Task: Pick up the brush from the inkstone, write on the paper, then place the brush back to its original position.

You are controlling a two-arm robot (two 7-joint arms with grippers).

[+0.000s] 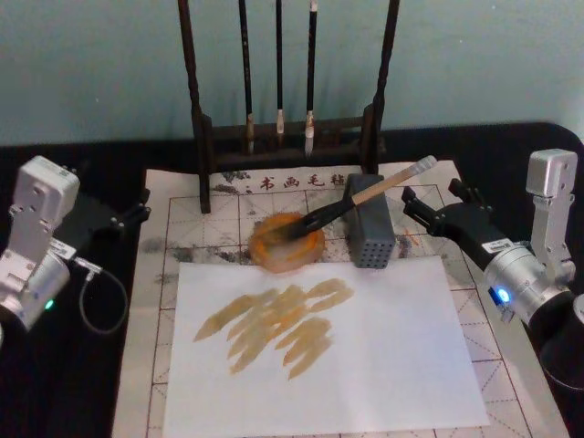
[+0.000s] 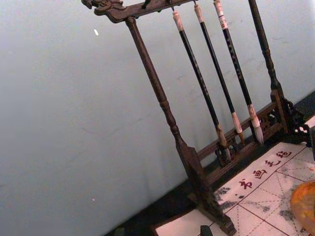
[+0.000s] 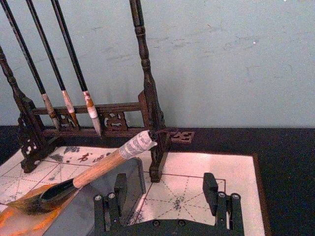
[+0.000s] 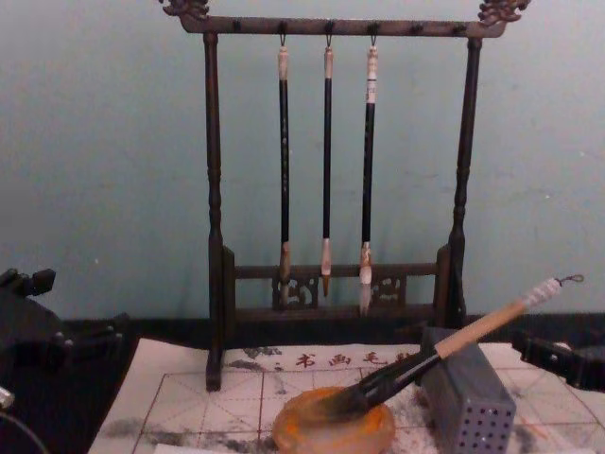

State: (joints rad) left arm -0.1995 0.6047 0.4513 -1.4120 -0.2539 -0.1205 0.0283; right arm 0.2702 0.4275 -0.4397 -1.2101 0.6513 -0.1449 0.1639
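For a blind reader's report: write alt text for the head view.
A thick brush rests with its bristles in an orange inkstone and its handle propped on a grey block. Below lies a white sheet with tan strokes. Open pincers wait at left and right.

The right gripper [image 3: 167,196] sits at the bottom centre of the frame, its 2 black fingers [image 3: 210,189] spread apart with nothing between them. At lower left the brush [image 3: 93,172] lies tilted, its black bristles resting on the orange inkstone [image 3: 19,219] and its handle leaning on the grey block [image 3: 88,206]; its white wrapped end points toward the dark wooden rack [image 3: 147,98]. 3 thin brushes [image 3: 64,93] hang in the rack at upper left. The gridded paper [image 3: 197,172] covers the dark bench [image 3: 285,162].
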